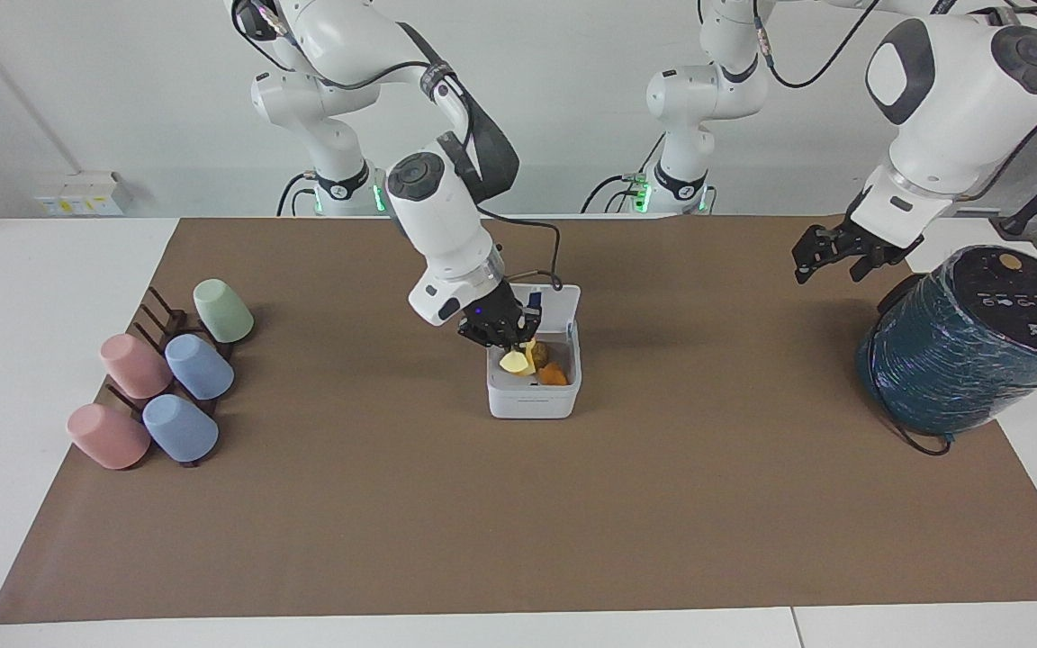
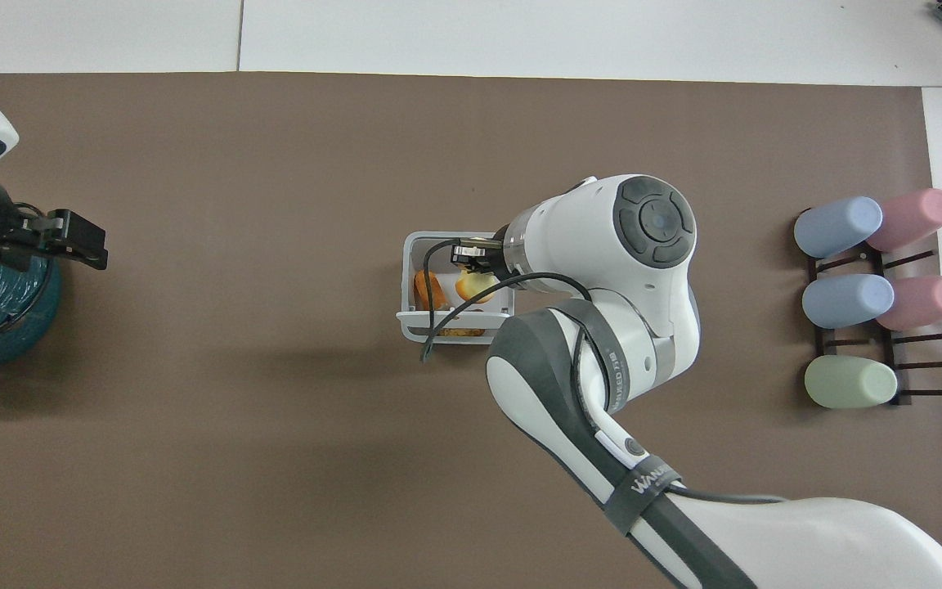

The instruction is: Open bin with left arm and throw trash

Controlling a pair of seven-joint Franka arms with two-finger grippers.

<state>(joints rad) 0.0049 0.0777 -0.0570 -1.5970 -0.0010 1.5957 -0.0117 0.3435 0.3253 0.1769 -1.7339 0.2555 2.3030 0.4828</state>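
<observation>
The bin stands mid-desk with its lid up, brown and orange trash inside. The right hand is over it, pale piece at its fingertips; I cannot tell if they pinch it. The left hand, spread, waits beside the teal cylinder.

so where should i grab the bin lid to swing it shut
Take the lid by its free top edge, coming straight down from above. It stands upright on its hinge at the side of the bin nearer the robots, so that edge is bare. Use the corner toward the left arm's end, because the right pincer hangs over the other corner. The left pincer waits by the teal cylinder.
</observation>
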